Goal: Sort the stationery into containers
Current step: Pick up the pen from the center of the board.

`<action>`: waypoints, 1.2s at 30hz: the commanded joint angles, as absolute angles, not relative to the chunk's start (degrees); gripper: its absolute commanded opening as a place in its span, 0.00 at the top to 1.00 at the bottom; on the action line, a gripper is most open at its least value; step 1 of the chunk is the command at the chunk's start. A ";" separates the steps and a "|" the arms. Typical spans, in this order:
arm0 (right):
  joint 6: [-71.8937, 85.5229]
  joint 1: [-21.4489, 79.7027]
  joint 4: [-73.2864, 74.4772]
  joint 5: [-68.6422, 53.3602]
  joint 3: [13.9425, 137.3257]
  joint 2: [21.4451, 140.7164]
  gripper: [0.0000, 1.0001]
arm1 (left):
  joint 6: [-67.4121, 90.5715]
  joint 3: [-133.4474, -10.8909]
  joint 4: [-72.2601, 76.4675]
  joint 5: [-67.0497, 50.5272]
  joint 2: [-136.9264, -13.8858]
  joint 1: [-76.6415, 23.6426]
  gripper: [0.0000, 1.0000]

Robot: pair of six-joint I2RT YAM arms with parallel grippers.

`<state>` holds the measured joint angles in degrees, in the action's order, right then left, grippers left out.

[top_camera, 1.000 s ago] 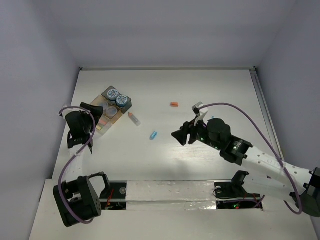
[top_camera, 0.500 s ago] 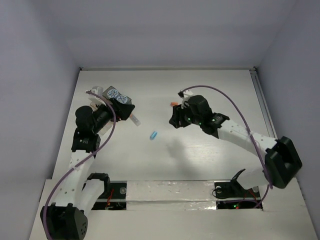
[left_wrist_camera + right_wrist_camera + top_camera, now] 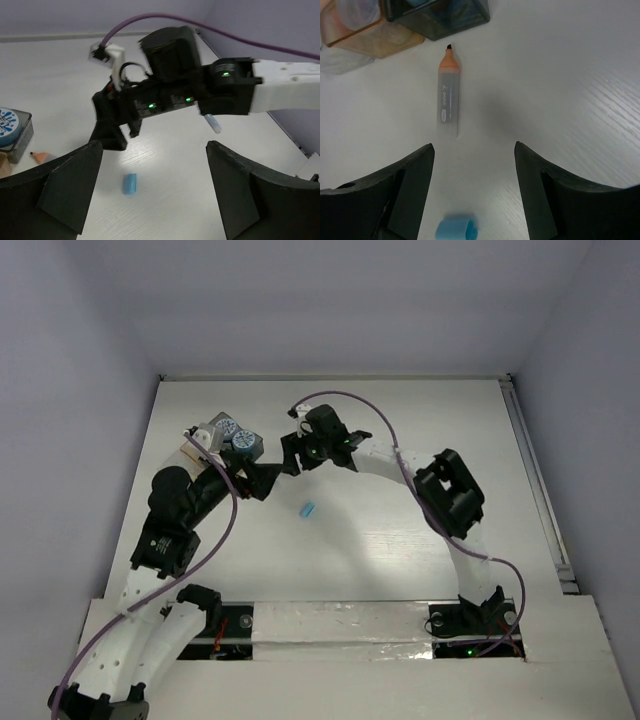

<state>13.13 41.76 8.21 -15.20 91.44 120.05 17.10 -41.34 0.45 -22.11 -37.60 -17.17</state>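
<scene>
A short pen (image 3: 447, 95) with an orange tip lies on the table, pointing at the dark grey box (image 3: 437, 12). My right gripper (image 3: 475, 185) hangs open over the pen's rear end, with nothing between its fingers. A small blue cap (image 3: 456, 230) lies just behind it. My left gripper (image 3: 157, 195) is open too, to the left of the blue cap (image 3: 130, 184) and facing the right gripper (image 3: 112, 132). From above, both grippers, left (image 3: 262, 480) and right (image 3: 290, 455), meet beside the containers (image 3: 225, 445), and the cap (image 3: 307, 510) lies apart from them.
Two round blue-patterned tubs (image 3: 228, 428) sit in the dark grey box. A tan tray (image 3: 367, 35) and a clear tray (image 3: 340, 60) adjoin it. The right arm (image 3: 400, 465) arches across the table's middle. White walls close in the back and sides.
The right arm has swung left from the table's middle, past the orange piece, to the pen by the containers. The left arm has reached forward toward it. The orange piece no longer shows.
</scene>
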 commanded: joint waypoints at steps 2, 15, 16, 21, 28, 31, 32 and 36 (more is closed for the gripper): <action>9.59 44.82 13.69 -12.31 102.55 128.39 0.28 | 13.63 -44.47 0.18 -18.02 -34.02 -19.42 0.17; 1.24 52.82 25.48 2.36 126.29 145.19 0.29 | 13.62 -44.38 0.09 -14.77 -33.13 -21.97 0.17; 0.71 52.82 26.01 3.16 127.08 146.59 0.32 | 13.71 -44.47 0.09 -14.68 -33.31 -21.97 0.17; -1.76 53.88 27.42 8.17 129.90 148.97 0.51 | 13.62 -44.39 0.09 -14.50 -33.66 -21.97 0.18; 3.33 53.88 18.65 8.88 117.10 140.47 0.98 | 14.06 -43.86 0.35 -14.76 -34.28 -20.83 0.20; 6.67 53.09 11.00 7.65 107.19 131.77 1.00 | 14.68 -43.07 1.31 -15.29 -34.28 -20.21 0.22; 8.59 53.09 6.98 6.52 104.44 129.31 1.00 | 15.11 -42.81 1.75 -15.90 -34.10 -20.21 0.23; 12.91 50.46 -2.61 5.80 90.99 116.39 1.00 | 18.45 -40.26 4.21 -18.80 -34.01 -20.21 0.30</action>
<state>7.92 52.82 10.81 6.26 96.53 126.72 15.88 -41.56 -0.60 -15.86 -34.33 -20.49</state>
